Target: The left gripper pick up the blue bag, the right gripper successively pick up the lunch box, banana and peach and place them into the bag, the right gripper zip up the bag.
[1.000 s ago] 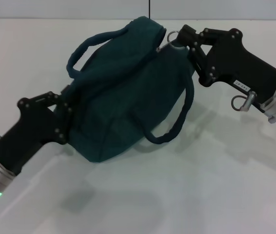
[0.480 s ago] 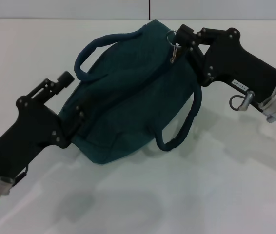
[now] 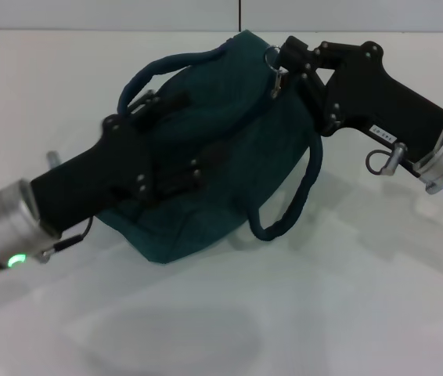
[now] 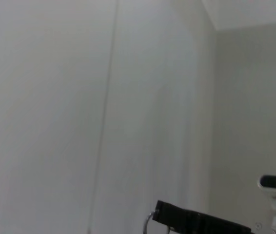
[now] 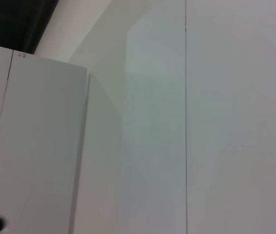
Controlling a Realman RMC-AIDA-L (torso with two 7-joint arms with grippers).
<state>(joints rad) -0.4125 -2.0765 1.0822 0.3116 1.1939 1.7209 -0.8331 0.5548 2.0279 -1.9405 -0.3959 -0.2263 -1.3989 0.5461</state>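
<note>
- Blue bag (image 3: 229,157) lying zipped shut on a white worktop (image 3: 323,313), near the middle of the head view, one loop handle (image 3: 296,196) drooping off its right side, the other arching over its far left edge.
- Left claw (image 3: 176,168) reaching in from the lower left, moving across the bag's front face, black fingers apart above the fabric.
- Right claw (image 3: 280,59) at the bag's top right corner, fingertips closed together beside the zipper's metal ring pull (image 3: 274,56), which hangs just at the tips.
- Both wrist views facing mostly pale walls and cabinet panels.
</note>
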